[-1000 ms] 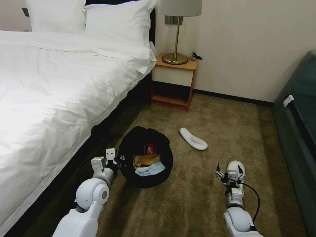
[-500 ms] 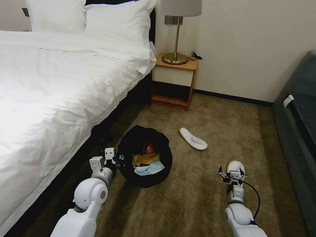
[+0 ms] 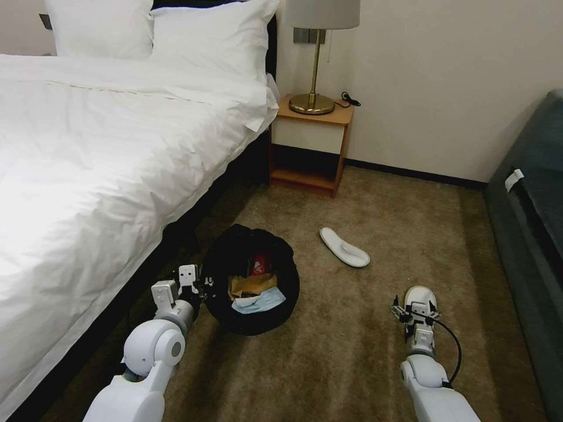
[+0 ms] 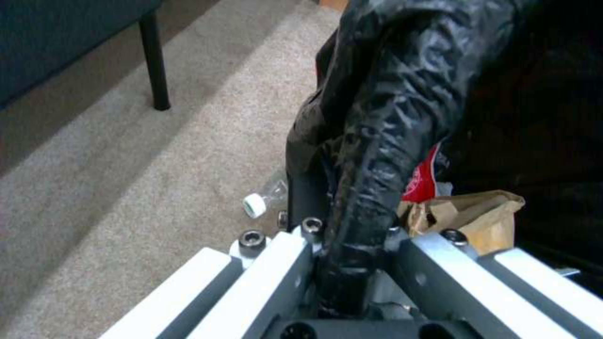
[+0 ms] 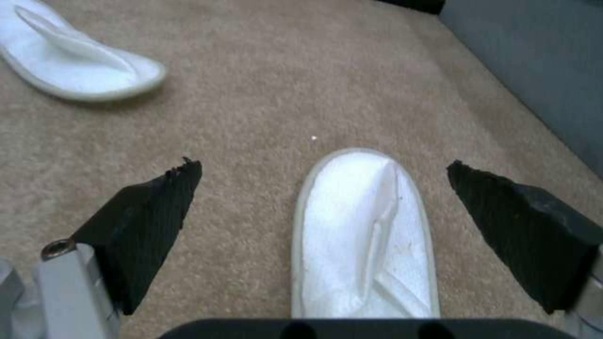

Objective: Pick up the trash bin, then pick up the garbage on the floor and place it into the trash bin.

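- The left gripper (image 4: pixel 342 263) is clamped on the rim of the round bin lined with crinkled glossy black plastic (image 3: pixel 249 281), beside the bed — a brown paper bag (image 4: pixel 468 214) and red wrapper (image 4: pixel 424 176) lie inside.
- The right gripper (image 5: pixel 323 226) hangs spread wide over a flat white slipper (image 5: pixel 364 235); the second white slipper (image 3: pixel 343 247) lies apart on the carpet.
- Risks: the thin liner could slip through the jaws, tipping the bin; the flat slipper may slide away as the pads close.

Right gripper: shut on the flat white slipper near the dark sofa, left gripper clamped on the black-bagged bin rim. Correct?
Not quite. The right wrist view shows the right gripper open, its black pads either side of the flat white slipper, not gripping it. The left gripper is clamped on the black-bagged bin rim.
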Robot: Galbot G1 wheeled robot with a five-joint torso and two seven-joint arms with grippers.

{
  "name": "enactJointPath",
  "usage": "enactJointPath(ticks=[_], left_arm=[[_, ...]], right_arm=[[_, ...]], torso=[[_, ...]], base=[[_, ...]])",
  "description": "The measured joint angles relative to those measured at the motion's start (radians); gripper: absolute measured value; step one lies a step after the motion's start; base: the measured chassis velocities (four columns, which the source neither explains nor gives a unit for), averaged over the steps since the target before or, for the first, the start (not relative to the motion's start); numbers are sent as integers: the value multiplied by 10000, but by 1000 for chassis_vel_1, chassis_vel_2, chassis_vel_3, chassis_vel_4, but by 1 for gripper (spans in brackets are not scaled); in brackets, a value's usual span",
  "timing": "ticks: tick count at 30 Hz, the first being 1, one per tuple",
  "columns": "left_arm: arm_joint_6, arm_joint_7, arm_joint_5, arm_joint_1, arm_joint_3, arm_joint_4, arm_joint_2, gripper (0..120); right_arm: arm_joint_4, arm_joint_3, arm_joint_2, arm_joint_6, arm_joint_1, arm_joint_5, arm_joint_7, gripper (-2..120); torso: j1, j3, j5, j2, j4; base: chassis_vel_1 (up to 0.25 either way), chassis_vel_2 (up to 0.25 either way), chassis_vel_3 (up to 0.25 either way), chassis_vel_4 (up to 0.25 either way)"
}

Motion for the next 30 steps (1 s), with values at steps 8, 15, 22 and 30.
enactJointPath(ticks=[8,15,22,30], left_arm=[[-20,33,24,206,-98,-116,-3,0],[-35,86,-13,172,-222,-242,-25,0],[-35,90,-32,241,-336,-297,23,0],[-34,99,-31,224,-310,-300,23,0]], right_arm=[[-539,-32,-170,152,281,137,-53,100],[-1662,-201,-315,421,779,322,-259,100],[-2242,-339,-368,542,1120,553,-343,100],[-2875,-435,-401,754,1420,637,-504,100]], torso=[[0,0,0,0,0],[0,0,0,0,-3],[0,0,0,0,2],[0,0,0,0,2]], base=[[0,0,0,0],[0,0,0,0],[0,0,0,0],[0,0,0,0]])
